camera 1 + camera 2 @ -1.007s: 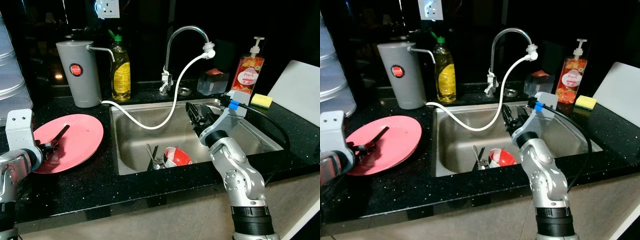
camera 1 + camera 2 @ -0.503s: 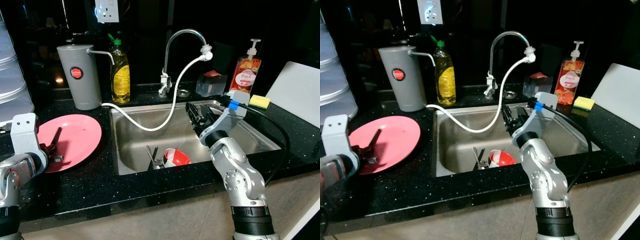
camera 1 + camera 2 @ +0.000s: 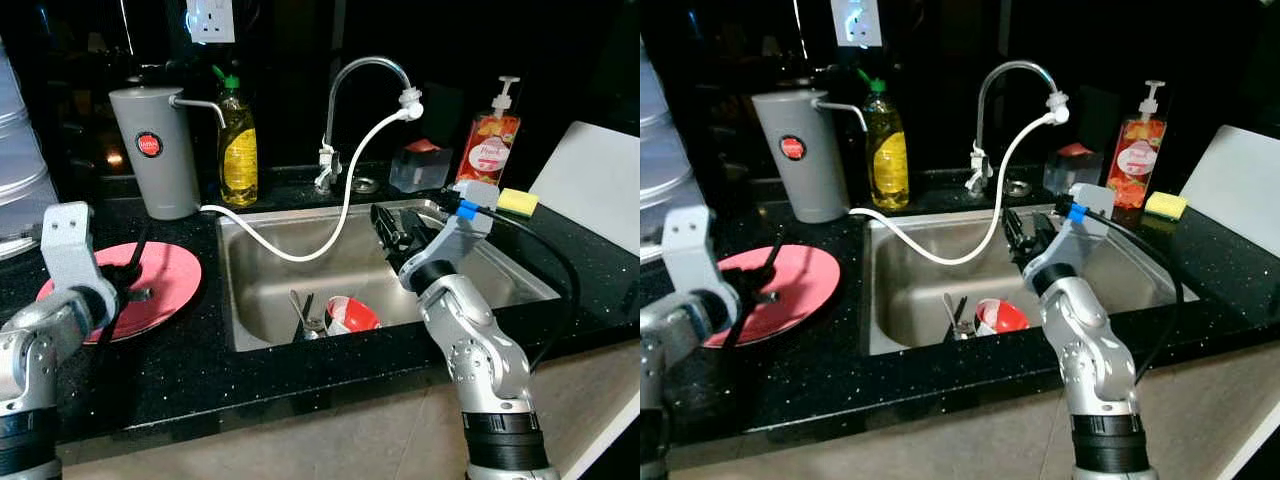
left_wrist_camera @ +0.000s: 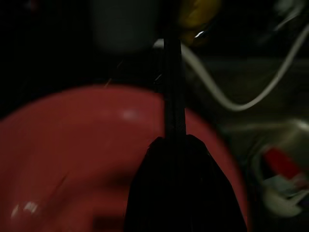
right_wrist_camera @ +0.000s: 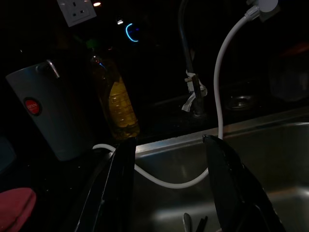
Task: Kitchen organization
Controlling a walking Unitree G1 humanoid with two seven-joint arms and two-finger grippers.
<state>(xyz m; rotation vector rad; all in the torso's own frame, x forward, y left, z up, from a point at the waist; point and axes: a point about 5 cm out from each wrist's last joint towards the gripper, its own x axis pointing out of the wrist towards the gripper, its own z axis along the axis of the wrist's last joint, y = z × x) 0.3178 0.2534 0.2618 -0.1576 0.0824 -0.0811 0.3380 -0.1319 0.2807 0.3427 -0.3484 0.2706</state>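
Pink plate [image 3: 165,285] under narrow-closed left hand [image 3: 135,285], right hand [image 3: 392,228] spread wide above steel sink [image 3: 262,290].

The 2 eye views look forward and down from head height at the sink [image 3: 300,225], which sits mid-frame in both. The left wrist view sits close above the pink plate [image 4: 72,145]. The right wrist view faces the faucet [image 5: 186,58], upper right of its frame.
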